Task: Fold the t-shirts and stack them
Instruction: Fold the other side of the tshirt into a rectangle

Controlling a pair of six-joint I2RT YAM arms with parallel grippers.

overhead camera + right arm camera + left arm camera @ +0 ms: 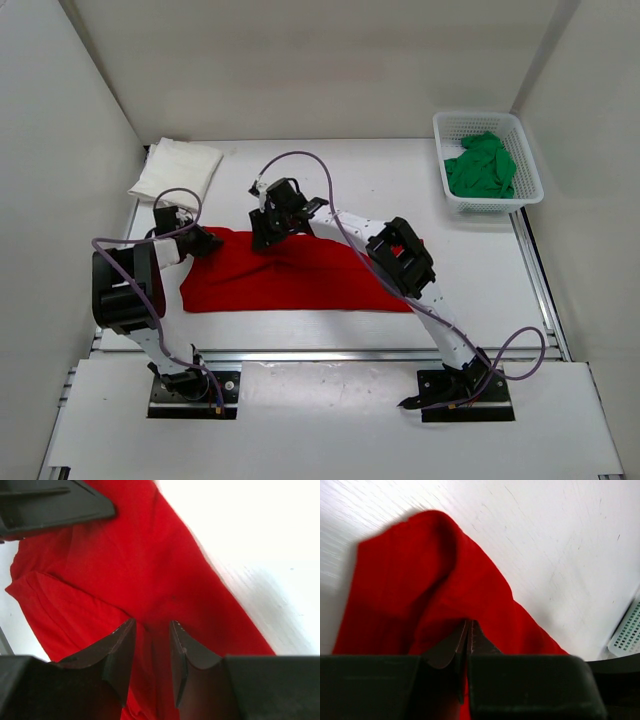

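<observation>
— T-shirts first: how many show from the overhead camera?

— Three, one of each colour. One white t-shirt [177, 170] lies folded at the far left of the table [480, 285]. One red t-shirt [300, 280] lies spread out in the middle of the table. One green t-shirt [482, 165] sits crumpled in a container.

— Which container?

— One white lattice basket [528, 160] at the far right corner of the table. The green t-shirt is the only thing in it and covers most of its floor.

— And the grippers?

— Two. The left gripper [207, 240] is at the red t-shirt's far left corner. The right gripper [268, 236] is on the same far edge, a little further right. From this height I cannot tell how either pair of jaws stands.

— What does the left wrist camera show?

— One shirt, the red t-shirt [420, 580], on the white table [560, 545]. The left gripper [469, 630] has its jaws pressed together on a pinch of red cloth, which rises in a ridge to meet them. One corner of the basket [626, 635] shows at the right edge, and its contents are out of view.

— And the right wrist camera?

— Again one shirt. The red t-shirt [150, 565] fills most of the view, with bare table [260, 540] to the right. The right gripper [151, 627] has its jaws narrowly parted, with red cloth in the gap. I cannot tell whether they grip it.
</observation>
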